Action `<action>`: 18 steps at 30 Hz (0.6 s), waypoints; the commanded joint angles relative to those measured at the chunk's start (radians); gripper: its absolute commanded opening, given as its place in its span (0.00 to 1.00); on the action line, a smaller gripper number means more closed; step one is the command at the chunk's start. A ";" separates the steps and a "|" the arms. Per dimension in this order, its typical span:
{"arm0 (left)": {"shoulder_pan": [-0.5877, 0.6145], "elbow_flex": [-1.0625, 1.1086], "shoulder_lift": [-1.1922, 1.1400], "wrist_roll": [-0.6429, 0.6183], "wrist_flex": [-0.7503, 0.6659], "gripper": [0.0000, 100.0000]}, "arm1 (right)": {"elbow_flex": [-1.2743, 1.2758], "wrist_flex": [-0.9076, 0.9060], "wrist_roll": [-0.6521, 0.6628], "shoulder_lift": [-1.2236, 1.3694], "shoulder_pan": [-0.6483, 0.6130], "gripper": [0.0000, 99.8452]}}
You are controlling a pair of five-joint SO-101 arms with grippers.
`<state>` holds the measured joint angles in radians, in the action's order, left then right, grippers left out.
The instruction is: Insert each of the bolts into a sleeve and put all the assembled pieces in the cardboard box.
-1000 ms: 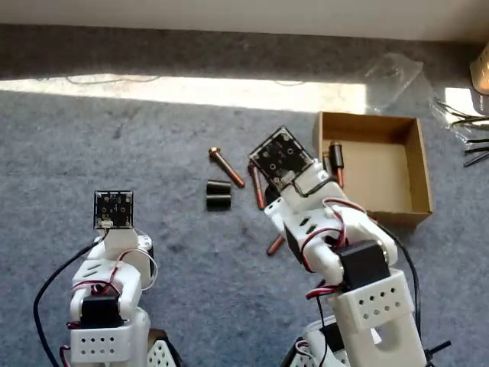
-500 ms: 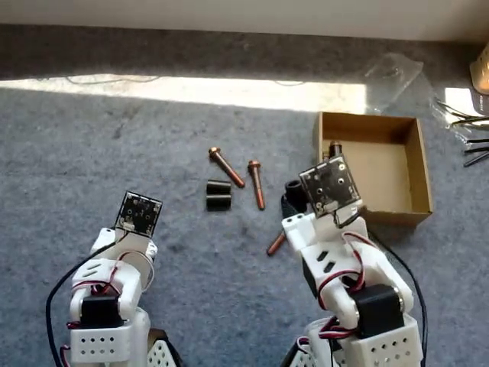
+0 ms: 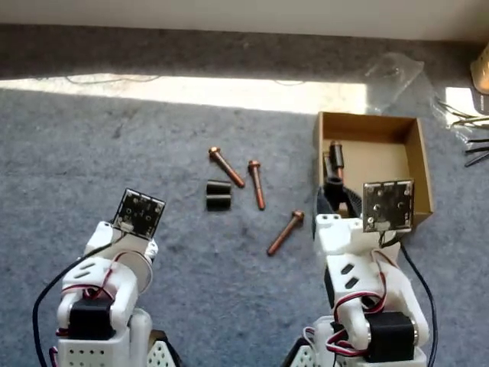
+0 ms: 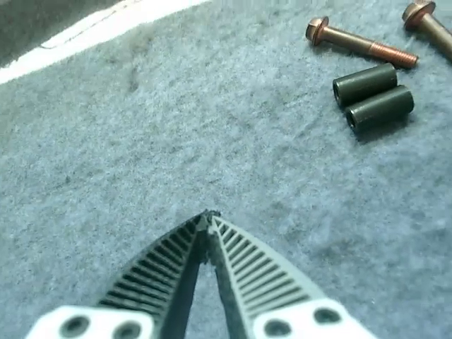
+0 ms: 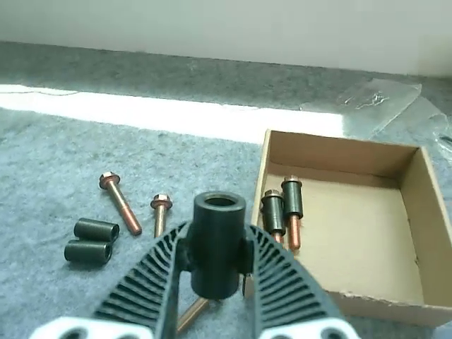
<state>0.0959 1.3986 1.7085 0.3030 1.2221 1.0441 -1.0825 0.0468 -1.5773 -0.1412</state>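
Right jaws pinch a sleeve [image 5: 217, 244], seemingly near the box [image 5: 332, 154]; left jaws closed.

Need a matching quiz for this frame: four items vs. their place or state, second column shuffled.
1. right gripper
2. left gripper
3. assembled pieces
4. loose bolts

A. in the cardboard box
B. shut, holding nothing
C. lying on the grey surface
D. shut on a sleeve

Pairs: 1-D, 2-B, 3-A, 4-C
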 commanded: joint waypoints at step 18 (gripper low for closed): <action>-0.185 -0.731 -1.188 -0.126 -0.060 0.01 | 0.225 0.137 -0.117 -0.001 0.150 0.00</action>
<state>-0.0222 0.7725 0.6053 0.2279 1.1792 1.2774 -0.9797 -0.0560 -1.5696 -0.0107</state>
